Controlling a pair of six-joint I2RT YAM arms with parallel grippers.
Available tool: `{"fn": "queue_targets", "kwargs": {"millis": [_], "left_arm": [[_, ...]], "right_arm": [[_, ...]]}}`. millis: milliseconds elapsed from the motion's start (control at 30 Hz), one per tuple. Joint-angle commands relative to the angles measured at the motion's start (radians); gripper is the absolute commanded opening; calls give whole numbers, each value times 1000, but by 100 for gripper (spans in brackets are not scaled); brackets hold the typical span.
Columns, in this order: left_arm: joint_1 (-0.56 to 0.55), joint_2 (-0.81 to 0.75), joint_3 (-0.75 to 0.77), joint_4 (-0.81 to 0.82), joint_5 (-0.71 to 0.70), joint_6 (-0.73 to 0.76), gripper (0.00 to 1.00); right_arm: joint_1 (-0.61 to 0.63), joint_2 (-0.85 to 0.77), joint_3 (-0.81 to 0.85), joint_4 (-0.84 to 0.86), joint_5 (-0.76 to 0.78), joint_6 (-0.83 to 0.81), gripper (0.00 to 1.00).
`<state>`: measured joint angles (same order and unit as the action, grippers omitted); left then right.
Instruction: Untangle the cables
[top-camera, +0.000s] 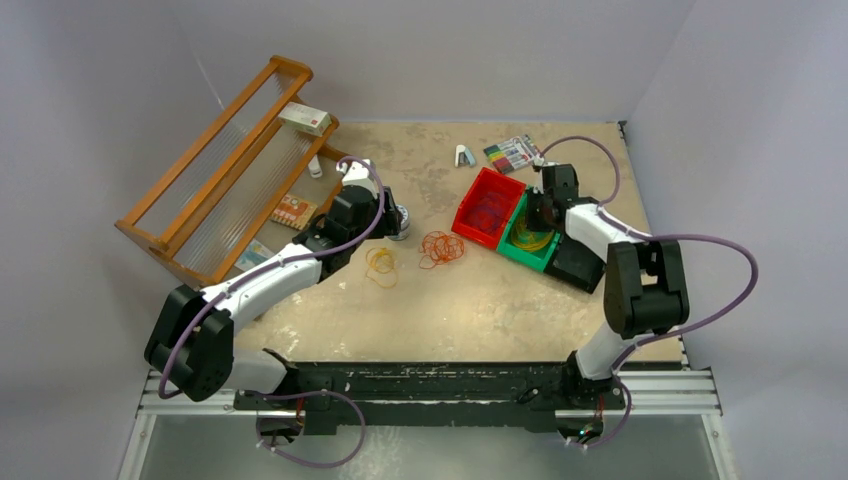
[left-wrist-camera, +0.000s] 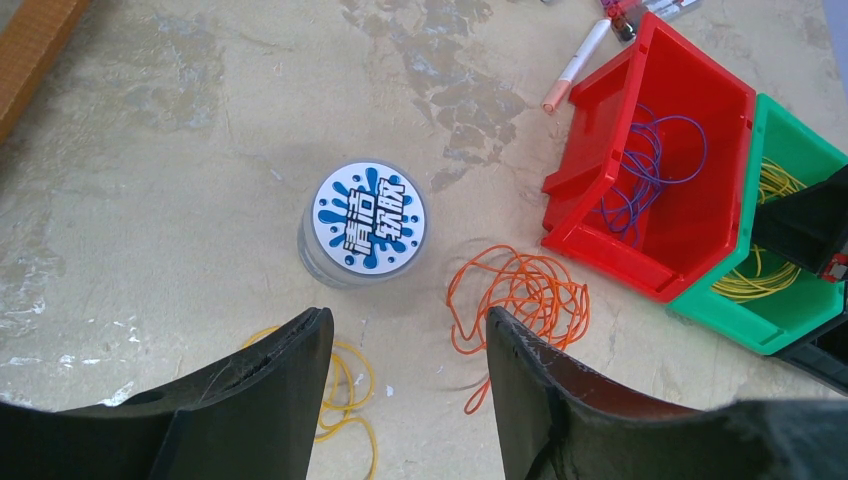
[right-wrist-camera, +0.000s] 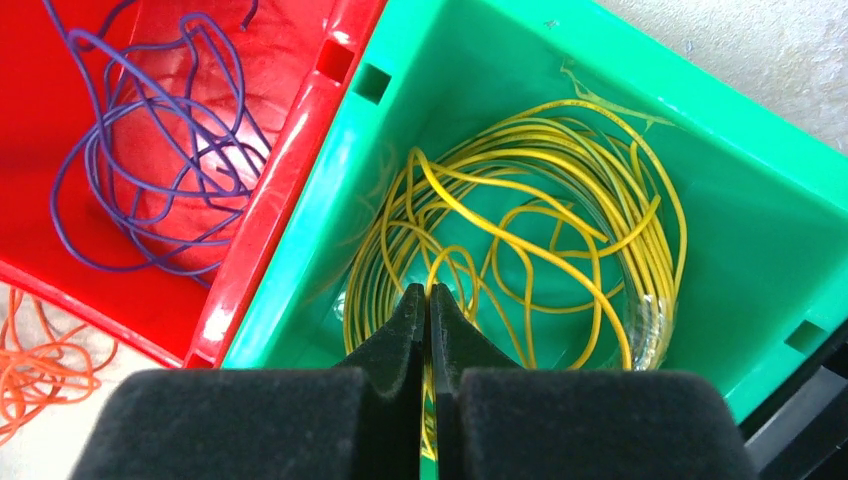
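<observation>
While left tool (left-wrist-camera: 408, 322) gapes by orange cables (left-wrist-camera: 528, 290), lidded tub (left-wrist-camera: 365, 220) ahead, right tool (right-wrist-camera: 428, 293) closed inside green bin (right-wrist-camera: 765, 235)

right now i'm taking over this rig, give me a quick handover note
Left end effector: open, empty, hovering over the table between the loose thin yellow wire loops and the tangled thin orange wire bundle.
Right end effector: shut, over the green plastic bin; whether it pinches a strand is unclear.
Done: coiled yellow wire in the green bin, thin purple wire in the red plastic bin.
Left: orange bundle and yellow loops both lie on the table, unsorted.
</observation>
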<state>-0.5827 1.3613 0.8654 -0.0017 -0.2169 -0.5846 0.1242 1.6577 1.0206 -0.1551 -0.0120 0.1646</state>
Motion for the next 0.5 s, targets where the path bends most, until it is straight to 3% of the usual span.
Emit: {"fn": "queue_targets", "kwargs": {"millis": [0, 167, 333, 467], "left_arm": [[6, -10, 4, 38, -8, -10, 57], [6, -9, 6, 36, -13, -8, 57], [6, -12, 4, 30, -26, -7, 58], [6, -14, 3, 27, -35, -10, 59]], "right_arm": [[2, 18, -1, 54, 55, 25, 0], [2, -20, 0, 80, 57, 35, 1], [2, -119, 11, 67, 10, 36, 25], [1, -195, 19, 56, 12, 36, 37]]}}
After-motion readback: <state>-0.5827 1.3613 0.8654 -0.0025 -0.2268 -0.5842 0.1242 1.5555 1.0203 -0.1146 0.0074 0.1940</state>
